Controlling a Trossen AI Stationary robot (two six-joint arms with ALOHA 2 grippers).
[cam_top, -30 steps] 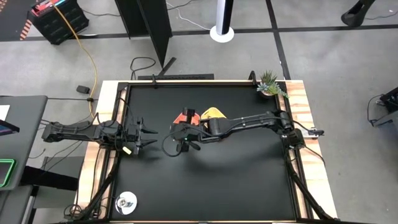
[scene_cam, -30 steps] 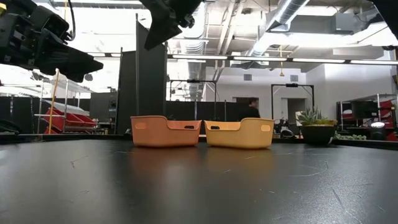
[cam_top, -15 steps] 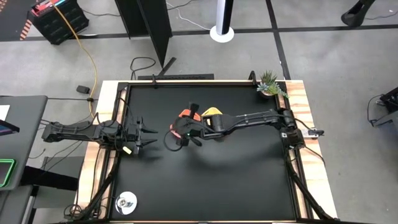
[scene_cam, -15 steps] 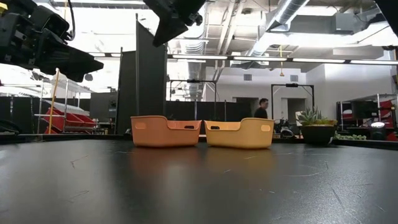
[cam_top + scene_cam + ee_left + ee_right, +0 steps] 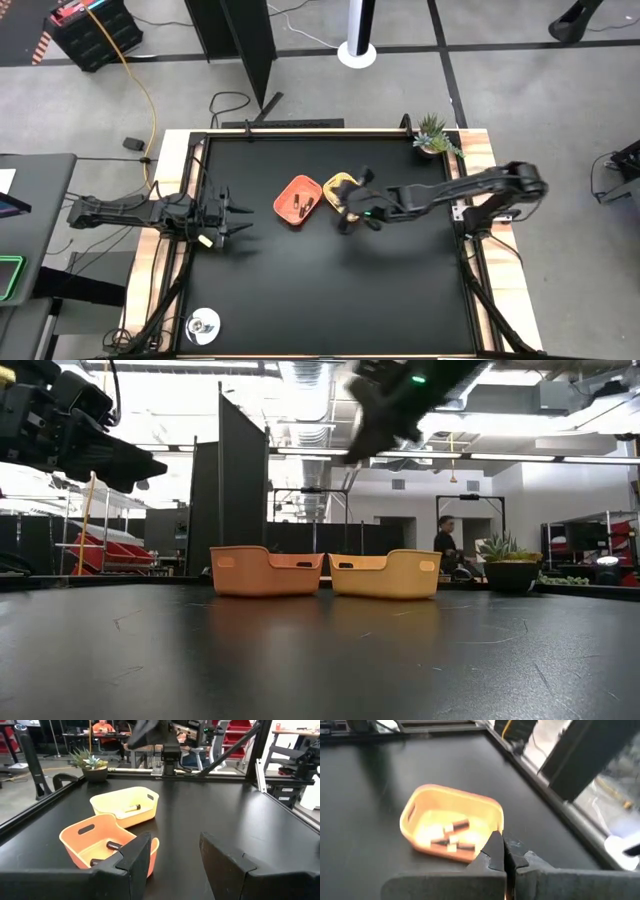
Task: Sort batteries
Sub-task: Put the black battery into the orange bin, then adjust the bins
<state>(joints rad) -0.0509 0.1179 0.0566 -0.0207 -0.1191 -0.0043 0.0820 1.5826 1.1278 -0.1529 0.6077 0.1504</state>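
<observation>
The orange tray [image 5: 297,200] and the yellow tray [image 5: 338,184] stand side by side mid-table, also seen as the orange tray [image 5: 266,572] and yellow tray [image 5: 385,574] in the low view. Dark batteries [image 5: 114,845] lie in the orange tray [image 5: 100,842], and one battery [image 5: 131,808] lies in the yellow tray [image 5: 125,805]. My right gripper [image 5: 347,215] hangs in the air at the yellow tray's near side, shut and holding nothing [image 5: 502,852]; its wrist view shows several batteries [image 5: 451,834] in the orange tray [image 5: 451,822]. My left gripper [image 5: 236,214] waits open at the table's left [image 5: 175,855].
A potted plant [image 5: 435,135] stands at the far right corner. A round silvery object [image 5: 204,325] sits at the near left corner. The black table top [image 5: 340,290] stretches bare toward the near edge. A person [image 5: 444,540] stands in the room behind.
My right gripper has pulled back from above the orange tray toward the table's right, ending beside the yellow tray, and its arm has folded back toward the right edge. The orange tray and its batteries now show uncovered in the high view.
</observation>
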